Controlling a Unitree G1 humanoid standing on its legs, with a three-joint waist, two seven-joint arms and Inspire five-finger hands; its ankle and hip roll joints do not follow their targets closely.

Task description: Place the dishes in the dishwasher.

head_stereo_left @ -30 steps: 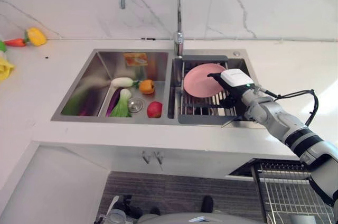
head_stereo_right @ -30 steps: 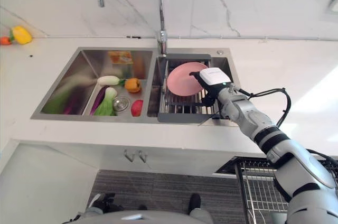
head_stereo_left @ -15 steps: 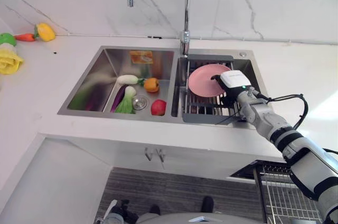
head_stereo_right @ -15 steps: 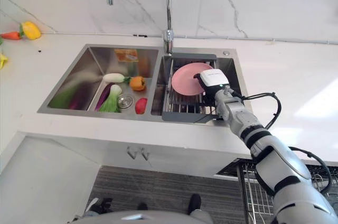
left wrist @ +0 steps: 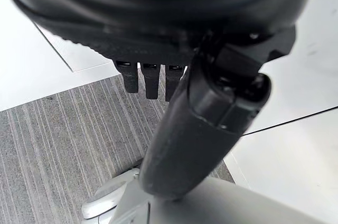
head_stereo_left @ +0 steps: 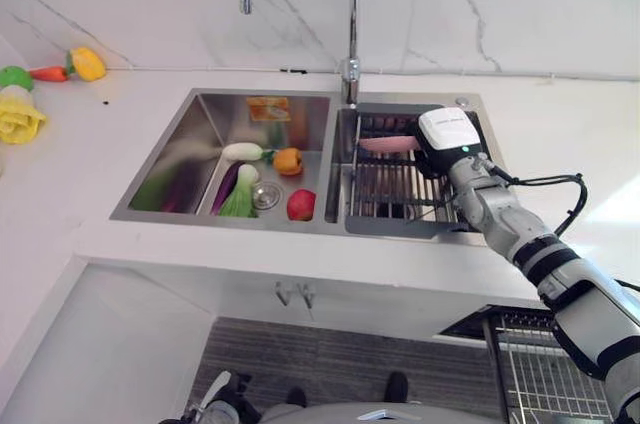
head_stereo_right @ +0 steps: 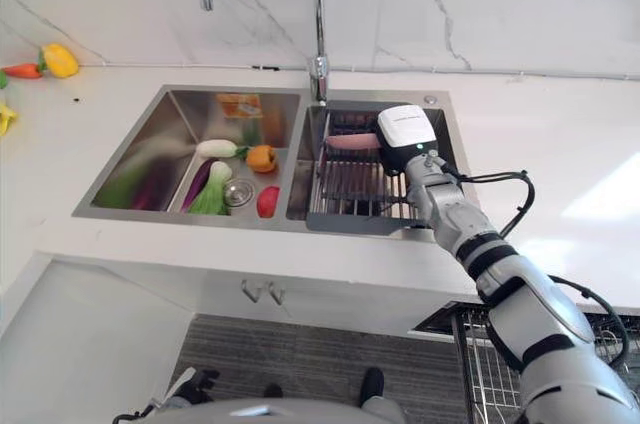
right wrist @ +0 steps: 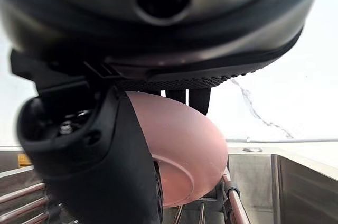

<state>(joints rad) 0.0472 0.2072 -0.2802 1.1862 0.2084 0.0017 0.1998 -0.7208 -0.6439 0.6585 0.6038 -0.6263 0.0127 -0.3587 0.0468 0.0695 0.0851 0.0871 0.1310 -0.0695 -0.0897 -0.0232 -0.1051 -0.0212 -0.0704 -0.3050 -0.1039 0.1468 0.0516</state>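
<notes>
The right hand (head_stereo_left: 447,136) is positioned over the rear right part of the drying rack (head_stereo_left: 390,194), which sits in the right basin of the sink (head_stereo_left: 190,149). The right hand is clamped on the pink plate (head_stereo_left: 388,144): in the right wrist view the thumb (right wrist: 100,171) lies against the near face of the pink plate (right wrist: 182,155) and the fingers (right wrist: 193,99) curl over its far edge. The pink plate is tilted close to upright, its edge turned toward the head camera, at the rear of the drying rack just in front of the faucet (head_stereo_left: 345,14) base. Whether the plate's lower rim touches the rack bars cannot be determined. The left basin holds several vegetables near its drain: a white radish (head_stereo_left: 240,152), an orange pepper (head_stereo_left: 287,160), a bok choy (head_stereo_left: 234,199), a purple eggplant (head_stereo_left: 217,189) and a red tomato (head_stereo_left: 300,205). At the left rear corner of the countertop (head_stereo_left: 80,164) lie a yellow pepper (head_stereo_left: 88,63), a small carrot (head_stereo_left: 50,71) and a yellow object (head_stereo_left: 18,116) at the left edge. A wire dishwasher rack (head_stereo_left: 540,369) shows below the countertop's front right edge. The left hand (left wrist: 158,49) appears in the left wrist view above a striped grey floor (left wrist: 58,145), fingers (left wrist: 150,78) hanging relaxed and holding nothing.
</notes>
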